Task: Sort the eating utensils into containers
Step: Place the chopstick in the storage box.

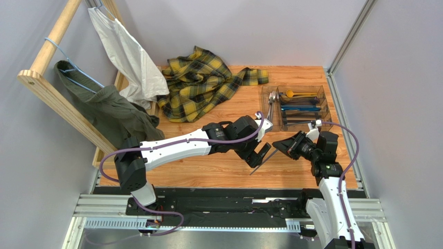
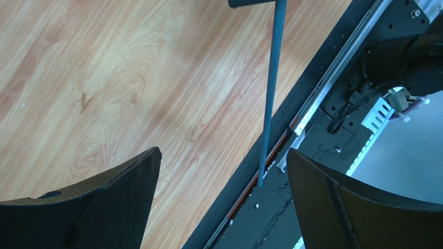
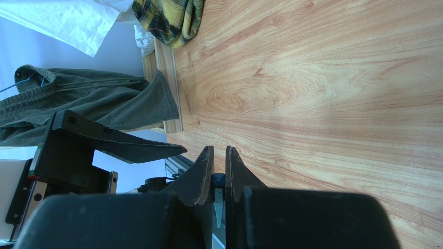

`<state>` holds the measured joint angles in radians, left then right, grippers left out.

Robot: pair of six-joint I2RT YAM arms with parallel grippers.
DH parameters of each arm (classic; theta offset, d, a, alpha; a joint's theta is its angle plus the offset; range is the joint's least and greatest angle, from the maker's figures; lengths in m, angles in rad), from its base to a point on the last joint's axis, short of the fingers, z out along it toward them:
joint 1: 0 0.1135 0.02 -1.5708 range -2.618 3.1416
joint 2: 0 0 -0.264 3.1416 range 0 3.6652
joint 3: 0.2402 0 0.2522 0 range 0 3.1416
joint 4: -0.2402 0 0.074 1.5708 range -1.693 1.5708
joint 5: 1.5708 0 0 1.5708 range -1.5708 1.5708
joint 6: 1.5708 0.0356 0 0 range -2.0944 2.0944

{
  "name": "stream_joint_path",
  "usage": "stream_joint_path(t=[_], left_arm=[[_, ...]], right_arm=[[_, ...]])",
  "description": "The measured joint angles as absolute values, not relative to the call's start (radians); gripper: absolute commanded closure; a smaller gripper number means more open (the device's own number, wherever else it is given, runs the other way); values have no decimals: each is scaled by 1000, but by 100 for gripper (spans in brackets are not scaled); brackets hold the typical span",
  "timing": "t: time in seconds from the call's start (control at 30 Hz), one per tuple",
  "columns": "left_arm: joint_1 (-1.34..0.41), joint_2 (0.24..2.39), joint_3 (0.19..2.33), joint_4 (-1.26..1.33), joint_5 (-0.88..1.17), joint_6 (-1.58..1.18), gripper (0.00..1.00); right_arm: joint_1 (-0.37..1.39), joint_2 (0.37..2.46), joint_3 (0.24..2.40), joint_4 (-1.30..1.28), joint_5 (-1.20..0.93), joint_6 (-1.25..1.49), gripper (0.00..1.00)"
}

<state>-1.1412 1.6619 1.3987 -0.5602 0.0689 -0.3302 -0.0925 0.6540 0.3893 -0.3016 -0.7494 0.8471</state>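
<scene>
Found left pincer point(image 2: 223, 151) released, splayed around slim dark-grey metal stick point(image 2: 270, 104), right pincer point(image 3: 219, 149) clenched on its upper end; judged handover done, next needed carrying it to clear compartmented plastic tray point(image 1: 326, 106).

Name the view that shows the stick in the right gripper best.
Left wrist: the stick runs long and sharp against the table. Top external shows it small, slanting down from the right gripper. Right wrist hides nearly all of it between its own fingers.
</scene>
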Motion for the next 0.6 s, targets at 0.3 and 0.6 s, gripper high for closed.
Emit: stream_joint_path(t=[0.3, 0.6], left_arm=[[-1134, 1662, 1394, -561, 34, -330, 1], [-1041, 1605, 1288, -563, 48, -331, 1]], right_arm=[[-93, 672, 389, -302, -739, 837, 100], [-93, 794, 454, -311, -699, 809, 100]])
